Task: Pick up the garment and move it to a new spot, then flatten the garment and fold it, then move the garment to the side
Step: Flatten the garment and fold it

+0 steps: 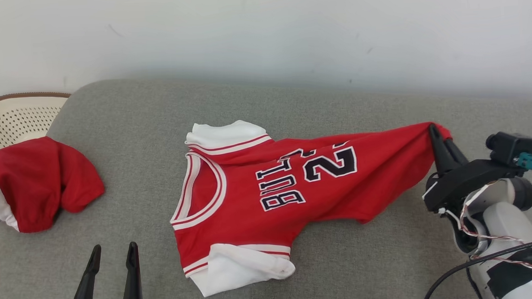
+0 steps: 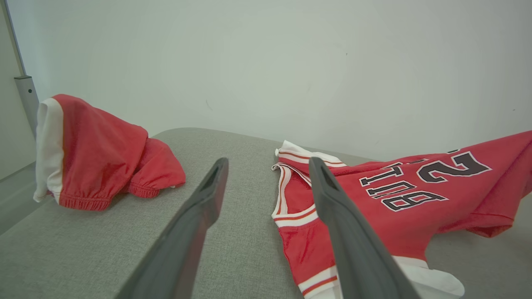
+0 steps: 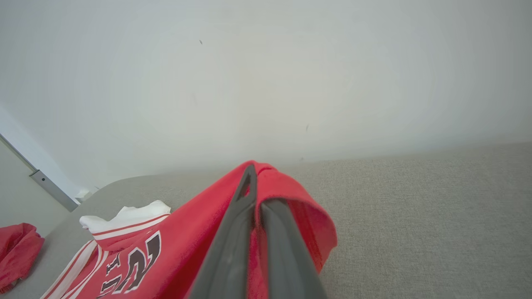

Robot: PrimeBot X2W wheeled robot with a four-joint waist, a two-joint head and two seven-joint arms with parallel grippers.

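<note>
Toward the grey cushion's (image 1: pixel 126 128) right edge, my right gripper (image 1: pixel 439 136) is clamped on the jersey's (image 1: pixel 268 199) hem, holding it raised; the collar lies mid-cushion; my left gripper (image 1: pixel 113 253) hangs spread and empty at the near edge; moving, flattening and folding all remain, I judge.

There are two red garments: one jersey (image 1: pixel 267 190) at centre and one pair of shorts (image 1: pixel 38 182) at the left edge. One basket (image 1: pixel 13 118) sits upper left on one grey cushion's (image 1: pixel 135 128) far side. Two grippers show: left gripper (image 1: pixel 114 248) lower left, right gripper (image 1: pixel 440 135) at right.
</note>
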